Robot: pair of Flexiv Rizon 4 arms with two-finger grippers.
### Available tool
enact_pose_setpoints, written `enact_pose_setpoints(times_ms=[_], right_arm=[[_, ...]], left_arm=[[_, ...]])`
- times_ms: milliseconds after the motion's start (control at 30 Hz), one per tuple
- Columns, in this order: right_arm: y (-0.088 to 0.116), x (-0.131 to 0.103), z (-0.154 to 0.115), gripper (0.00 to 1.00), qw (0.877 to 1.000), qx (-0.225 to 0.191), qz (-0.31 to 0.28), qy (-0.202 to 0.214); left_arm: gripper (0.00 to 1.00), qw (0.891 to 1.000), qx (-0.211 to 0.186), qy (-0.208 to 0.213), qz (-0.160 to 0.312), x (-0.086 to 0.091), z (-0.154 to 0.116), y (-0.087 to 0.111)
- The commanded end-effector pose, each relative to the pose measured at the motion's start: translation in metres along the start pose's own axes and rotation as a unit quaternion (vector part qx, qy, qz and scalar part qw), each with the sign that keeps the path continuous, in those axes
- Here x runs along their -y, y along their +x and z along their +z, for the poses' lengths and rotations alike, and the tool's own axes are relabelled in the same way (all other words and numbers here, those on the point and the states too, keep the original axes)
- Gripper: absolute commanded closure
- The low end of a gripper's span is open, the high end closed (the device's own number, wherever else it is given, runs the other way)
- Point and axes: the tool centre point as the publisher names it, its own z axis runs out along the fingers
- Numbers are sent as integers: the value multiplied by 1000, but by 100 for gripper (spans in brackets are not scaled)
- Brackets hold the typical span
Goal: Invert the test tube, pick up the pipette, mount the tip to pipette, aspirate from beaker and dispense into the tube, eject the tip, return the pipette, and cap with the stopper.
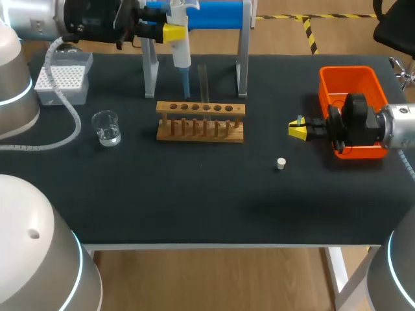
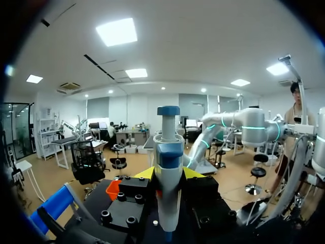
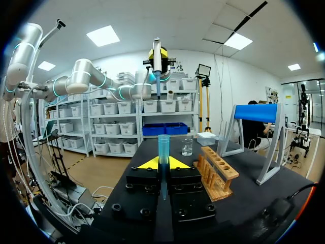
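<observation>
One stopper (image 1: 281,163) in overhead and left wrist views, right claw (image 3: 163,163) gripping tip (image 3: 163,143)

Lab: pipette (image 1: 180,45), beaker (image 1: 106,127), wooden tube rack (image 1: 200,121) on black table (image 1: 194,194).

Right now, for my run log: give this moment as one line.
left gripper: shut on pipette, held high | right gripper: shut on blue tip, beside orange bin | stopper: on table
</observation>
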Motion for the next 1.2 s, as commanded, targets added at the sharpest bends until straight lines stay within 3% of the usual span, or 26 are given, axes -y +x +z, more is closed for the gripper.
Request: enact_pose_setpoints(times_ms=[33,567,1200], right_arm=[[0,0,-1,100,1000,-1,0,0],[0,0,-1,100,1000,-1,0,0],[0,0,-1,100,1000,-1,0,0]], left_arm=[[100,1000,2,-10,2,2,2,1],[100,1000,14,-16,11,3,5,3],[100,1000,-6,-15,1,1,10,10]])
